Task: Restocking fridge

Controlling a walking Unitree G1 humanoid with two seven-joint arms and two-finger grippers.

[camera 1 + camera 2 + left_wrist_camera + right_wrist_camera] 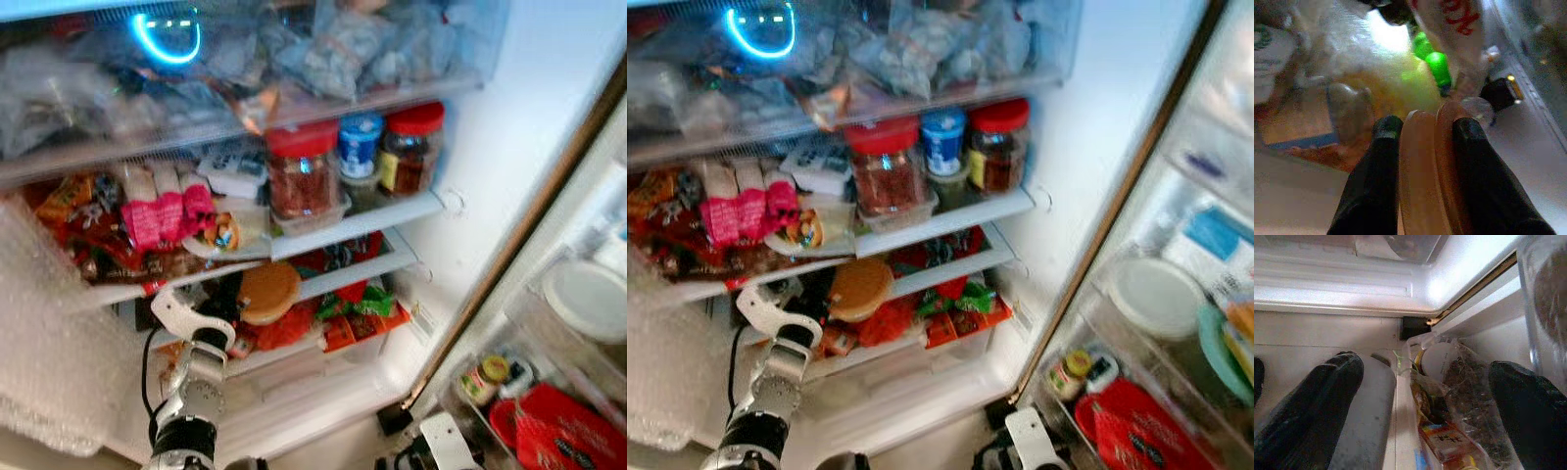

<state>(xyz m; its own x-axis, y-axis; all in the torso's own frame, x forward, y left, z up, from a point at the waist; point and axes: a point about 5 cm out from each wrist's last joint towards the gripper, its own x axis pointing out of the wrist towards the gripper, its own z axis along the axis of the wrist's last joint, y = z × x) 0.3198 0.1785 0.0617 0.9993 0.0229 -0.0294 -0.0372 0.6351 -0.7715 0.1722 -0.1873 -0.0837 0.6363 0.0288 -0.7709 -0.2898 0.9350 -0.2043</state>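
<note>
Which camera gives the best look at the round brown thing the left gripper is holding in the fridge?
The left eye view: the round brown thing shows whole on the lower shelf, at the left gripper. The right eye view shows the same. The left wrist view shows just its edge between the fingers.

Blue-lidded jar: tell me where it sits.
The blue-lidded jar stands on the fridge's middle shelf, right of centre in the head views, between two red-lidded jars.

**What you cannot make out**

Your left hand [1420,142] hides the left edge of the round brown flat pack [266,291] it pinches. The frosted clear bags [333,44] on the top fridge shelf blur together, so you cannot read their contents. The white-lidded tub [590,297] in the door rack is cut off by the frame edge in the left eye view, but shows whole in the right eye view.
</note>
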